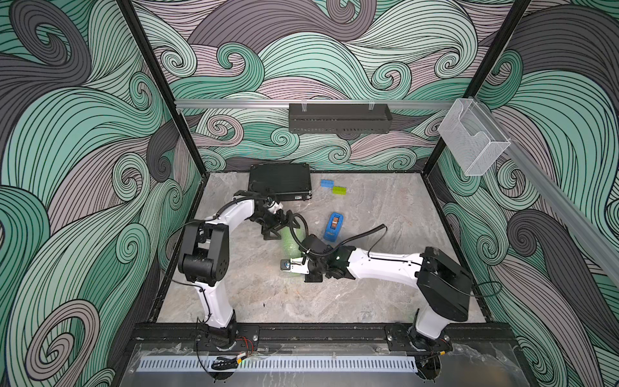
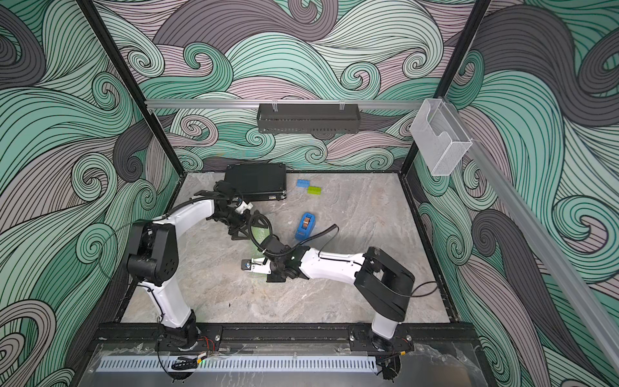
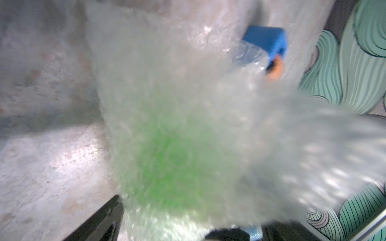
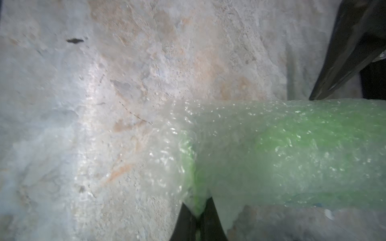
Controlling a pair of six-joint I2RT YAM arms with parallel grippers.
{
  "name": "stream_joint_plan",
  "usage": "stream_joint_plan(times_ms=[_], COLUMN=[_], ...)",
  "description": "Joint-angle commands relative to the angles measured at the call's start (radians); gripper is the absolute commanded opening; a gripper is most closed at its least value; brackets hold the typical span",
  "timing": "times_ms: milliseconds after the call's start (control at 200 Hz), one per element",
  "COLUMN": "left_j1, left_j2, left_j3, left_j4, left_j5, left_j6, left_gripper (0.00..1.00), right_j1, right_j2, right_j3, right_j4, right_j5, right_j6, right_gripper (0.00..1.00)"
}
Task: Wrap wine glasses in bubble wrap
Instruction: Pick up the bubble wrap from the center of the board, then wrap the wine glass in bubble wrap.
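My right gripper (image 4: 197,217) is pinched tight on a fold of the bubble wrap (image 4: 167,146), with a sliver of green caught between the tips. My left gripper (image 1: 276,233) stands wide, a finger on either side of the bundle's other end; I cannot tell whether they touch it. With only that one pinch holding, I judge the loose sheet could spring back and unroll. A pull from me could also drag the light goblet (image 4: 292,150) across the table (image 1: 368,295) or tear the film. The goblet lies on its side inside the wrap, running from my right fingertips toward my left fingers. The blue tape dispenser (image 1: 333,227) sits near, just beyond the bundle.
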Motion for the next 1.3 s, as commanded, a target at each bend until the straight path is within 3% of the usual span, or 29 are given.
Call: stream_joint_plan(times_ms=[0,110,295,510,771,1026,1296], left_j1=[0.025,0.051,0.079,0.151,0.156,0.156,0.151], left_j2=[-0.157,-0.194,-0.237,-0.232,-0.135,-0.123,-0.144], left_j3=[0.117,0.238,0.404,0.288,0.247,0.241,0.185], left_j4=[-0.146,-0.253,-0.358,-0.263,-0.1,-0.024,-0.043], left_j5=[0.041,0.143,0.235,0.202,0.313,0.438,0.401], left_j6=[0.115,0.144,0.193,0.093,-0.081,-0.167,-0.139], left_gripper=[0.99,0.99,0.98,0.96,0.85,0.83,0.84], right_j1=[0.028,0.027,0.015,0.022,0.052,0.069,0.074], right_j2=[-0.063,-0.049,0.003,0.04,0.042,0.061,0.074], right_j3=[-0.073,-0.147,-0.185,-0.275,-0.303,-0.298,-0.297], right_j4=[0.175,0.373,0.659,1.066,1.159,1.146,1.136], right_j5=[0.316,0.496,0.639,0.7,0.684,0.681,0.675], right_j6=[-0.192,-0.339,-0.47,-0.662,-0.72,-0.722,-0.711], right_gripper=[0.0,0.0,0.0,0.0,0.0,0.0,0.0])
